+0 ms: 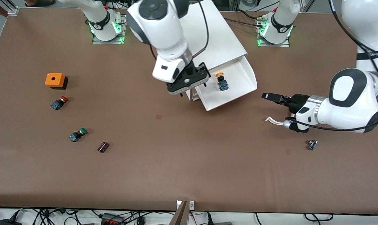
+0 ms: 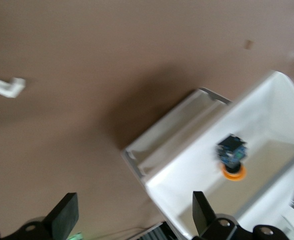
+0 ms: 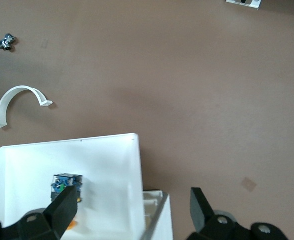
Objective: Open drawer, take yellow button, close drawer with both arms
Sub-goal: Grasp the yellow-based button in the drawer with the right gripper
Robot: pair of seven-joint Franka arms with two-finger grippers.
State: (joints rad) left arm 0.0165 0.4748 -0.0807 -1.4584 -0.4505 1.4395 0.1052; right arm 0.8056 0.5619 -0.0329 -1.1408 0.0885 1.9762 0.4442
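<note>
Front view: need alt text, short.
The top drawer stands pulled open with the orange-capped button lying in it. The right tool, open, hangs over the drawer's corner toward the right arm's end; the left tool hovers over the table beside the drawer, by a white clip.

The button (image 1: 221,82) is seen lying in the drawer (image 1: 239,93), which is pulled out of the cabinet (image 1: 220,43). A clip (image 1: 274,120) is found nearer the camera, toward the left arm's end.
</note>
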